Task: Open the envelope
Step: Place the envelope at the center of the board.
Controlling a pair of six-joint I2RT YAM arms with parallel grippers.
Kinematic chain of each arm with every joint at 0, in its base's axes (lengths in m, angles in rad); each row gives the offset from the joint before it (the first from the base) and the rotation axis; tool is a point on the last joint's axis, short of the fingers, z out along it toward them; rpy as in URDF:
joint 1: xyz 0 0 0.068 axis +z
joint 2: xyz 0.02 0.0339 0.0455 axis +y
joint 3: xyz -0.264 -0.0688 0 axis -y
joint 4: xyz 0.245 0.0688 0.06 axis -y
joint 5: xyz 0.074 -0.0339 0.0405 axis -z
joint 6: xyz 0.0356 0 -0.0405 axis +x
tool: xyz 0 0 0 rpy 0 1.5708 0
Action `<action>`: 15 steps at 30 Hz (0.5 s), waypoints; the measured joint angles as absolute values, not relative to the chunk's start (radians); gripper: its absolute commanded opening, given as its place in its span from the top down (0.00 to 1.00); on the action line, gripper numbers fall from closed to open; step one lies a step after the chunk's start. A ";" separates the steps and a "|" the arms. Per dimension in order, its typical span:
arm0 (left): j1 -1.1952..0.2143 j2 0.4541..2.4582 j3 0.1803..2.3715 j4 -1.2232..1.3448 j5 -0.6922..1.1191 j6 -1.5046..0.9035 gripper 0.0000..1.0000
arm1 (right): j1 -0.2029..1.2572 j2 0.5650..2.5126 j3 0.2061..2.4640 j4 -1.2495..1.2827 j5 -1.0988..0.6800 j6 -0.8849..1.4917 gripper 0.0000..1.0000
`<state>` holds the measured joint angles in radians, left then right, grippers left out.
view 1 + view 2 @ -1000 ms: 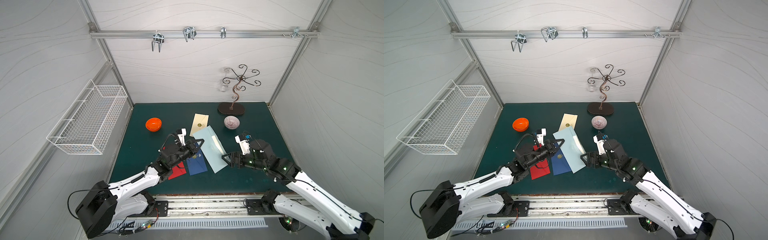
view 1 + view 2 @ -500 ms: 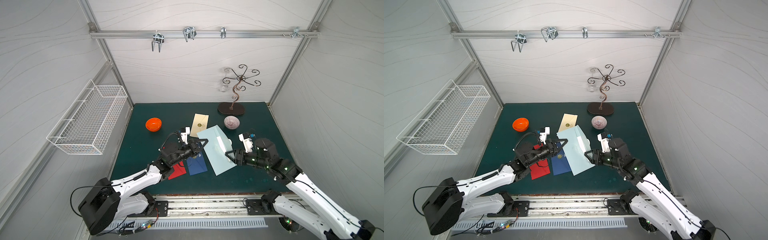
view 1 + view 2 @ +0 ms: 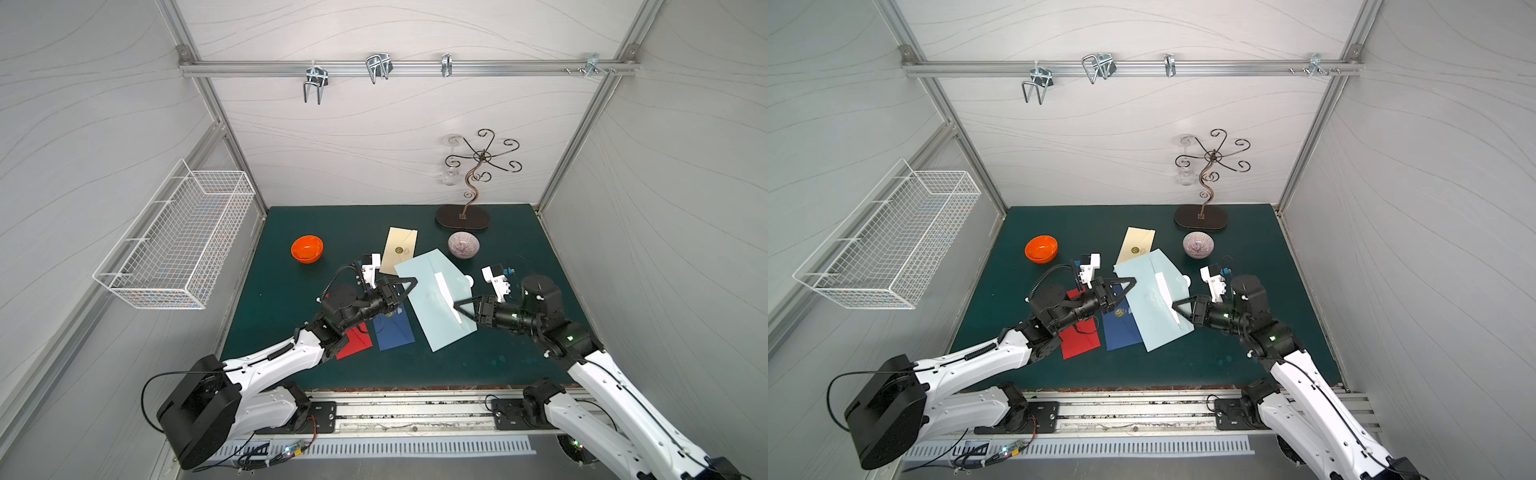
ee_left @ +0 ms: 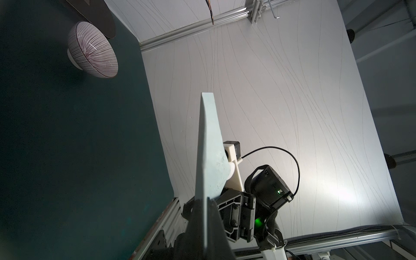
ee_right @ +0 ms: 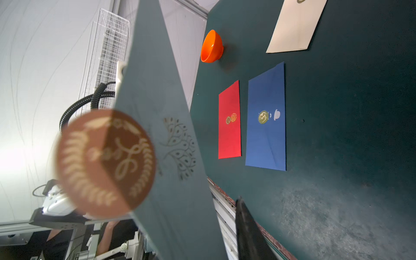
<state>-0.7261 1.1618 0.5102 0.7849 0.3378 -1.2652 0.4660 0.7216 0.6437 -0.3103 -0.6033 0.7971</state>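
In both top views the left tool [image 3: 409, 285] is clenched on a corner of the pale blue envelope [image 3: 432, 316], held tilted above the counter [image 3: 519, 232]. The right tool [image 3: 1177, 309] meets its white flap [image 3: 446, 293], and I cannot tell whether it grips. The left wrist view shows the envelope edge-on. In the right wrist view its brown seal [image 5: 105, 162] fills the foreground.
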 measured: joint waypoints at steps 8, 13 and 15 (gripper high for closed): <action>-0.726 1.162 0.510 0.786 0.332 -1.260 1.00 | 0.442 0.733 0.644 -0.297 -0.642 0.790 0.89; -0.726 1.162 0.510 0.775 0.326 -1.254 0.95 | 0.439 0.735 0.644 -0.294 -0.654 0.785 0.98; -0.725 1.162 0.510 0.763 0.321 -1.249 0.80 | 0.438 0.735 0.644 -0.294 -0.654 0.784 0.99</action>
